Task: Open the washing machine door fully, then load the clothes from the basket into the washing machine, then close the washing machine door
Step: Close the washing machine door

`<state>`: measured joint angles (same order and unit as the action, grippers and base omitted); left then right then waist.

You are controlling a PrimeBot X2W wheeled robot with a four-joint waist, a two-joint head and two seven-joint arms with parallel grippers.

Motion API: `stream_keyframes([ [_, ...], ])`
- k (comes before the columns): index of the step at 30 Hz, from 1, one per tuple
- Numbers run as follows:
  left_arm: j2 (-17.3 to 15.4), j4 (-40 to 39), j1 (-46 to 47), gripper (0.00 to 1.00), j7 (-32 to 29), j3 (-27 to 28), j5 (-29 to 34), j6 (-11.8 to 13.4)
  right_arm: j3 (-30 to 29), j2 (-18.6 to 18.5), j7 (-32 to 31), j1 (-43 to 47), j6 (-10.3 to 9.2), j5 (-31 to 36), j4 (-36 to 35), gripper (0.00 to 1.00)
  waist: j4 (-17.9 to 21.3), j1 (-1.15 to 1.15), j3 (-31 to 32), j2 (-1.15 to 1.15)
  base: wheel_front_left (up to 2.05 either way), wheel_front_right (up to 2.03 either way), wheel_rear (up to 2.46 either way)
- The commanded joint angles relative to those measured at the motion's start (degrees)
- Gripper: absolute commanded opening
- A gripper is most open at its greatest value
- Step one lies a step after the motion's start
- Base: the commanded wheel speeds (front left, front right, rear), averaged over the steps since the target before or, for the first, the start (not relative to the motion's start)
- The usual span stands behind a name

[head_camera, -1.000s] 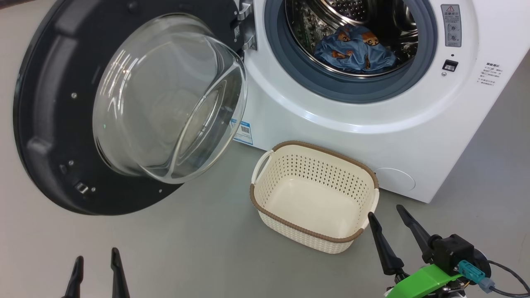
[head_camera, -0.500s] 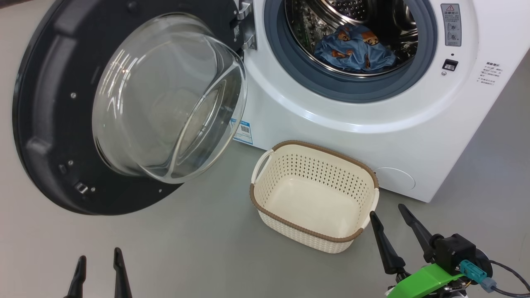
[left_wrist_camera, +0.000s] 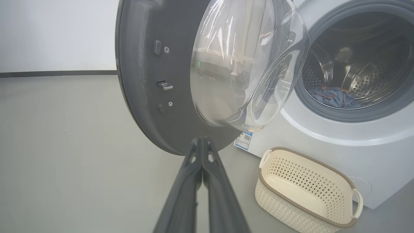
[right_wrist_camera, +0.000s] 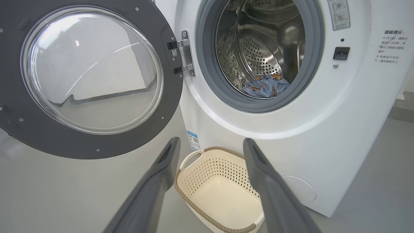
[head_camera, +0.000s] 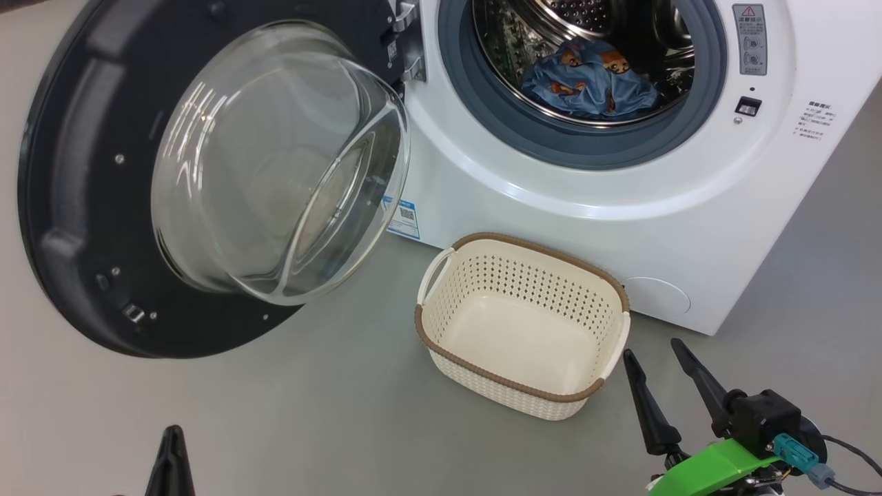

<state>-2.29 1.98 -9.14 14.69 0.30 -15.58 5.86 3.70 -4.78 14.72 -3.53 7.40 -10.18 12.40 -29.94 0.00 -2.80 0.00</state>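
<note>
The washing machine (head_camera: pixel 551 207) stands on the grey floor (head_camera: pixel 344 413), its top cut off by the head view's upper edge. The washing machine door (head_camera: pixel 76 172) is swung wide to its left, the clear glass bowl (head_camera: pixel 275 165) bulging outward. In the bottom of the steel drum (right_wrist_camera: pixel 258 55) lie the clothes (head_camera: pixel 586 76): a crumpled blue garment with orange bear prints, and no other piece can be made out. The basket (head_camera: pixel 503 381) sits on the floor just before the machine's front, its cream bottom bare. The right gripper (head_camera: pixel 651 348) hovers beside the basket's right end, fingers spread wide and holding nothing. The left gripper (left_wrist_camera: pixel 201 142) points at the door's lower edge, its fingers pressed together on nothing, its body cut off below.
</note>
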Motion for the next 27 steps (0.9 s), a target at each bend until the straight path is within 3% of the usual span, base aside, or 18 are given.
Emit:
stream_keyframes([
  [1,-0.6,-0.9,2.4,0.0,0.3,2.1,-0.8,-0.1,1.1,0.2,0.3,-0.6,0.09,0.4,-1.6,1.0,0.0,0.0,0.0,0.0,0.0,0.0,0.0],
  [5,-0.6,-1.0,3.9,0.0,0.3,4.8,-6.3,-1.2,0.8,0.3,0.3,-0.3,0.09,0.4,-1.8,1.0,0.2,0.0,-0.3,0.0,0.0,0.0,0.0],
  [9,-0.8,-0.5,7.0,0.0,0.3,10.9,-9.1,-3.3,0.5,0.3,0.3,-0.2,0.09,0.4,-2.0,1.0,0.2,0.0,-0.4,0.0,0.0,0.0,0.0],
  [13,-3.2,1.0,11.8,0.0,0.3,17.6,-12.4,-5.9,0.5,0.4,0.3,-0.1,0.09,0.5,-1.8,1.0,0.6,0.0,-0.5,0.0,0.0,0.0,0.0],
  [17,-7.6,4.6,18.4,0.0,-0.7,22.5,-18.2,-8.0,0.5,0.3,0.3,-0.3,0.09,0.5,-1.6,1.0,1.2,0.0,-0.6,0.0,0.0,0.0,0.0],
  [22,-17.4,9.9,25.7,0.0,-4.2,24.3,-18.5,-9.2,0.7,0.1,0.3,-0.3,0.09,0.8,-1.3,1.0,2.2,0.0,-1.1,0.0,0.0,0.0,0.0],
  [27,-21.8,17.0,34.7,0.0,-7.4,27.2,-25.0,-10.6,0.6,-0.3,0.3,-0.2,0.09,0.7,-1.2,1.0,3.0,0.0,-1.8,0.0,0.0,0.0,0.0],
])
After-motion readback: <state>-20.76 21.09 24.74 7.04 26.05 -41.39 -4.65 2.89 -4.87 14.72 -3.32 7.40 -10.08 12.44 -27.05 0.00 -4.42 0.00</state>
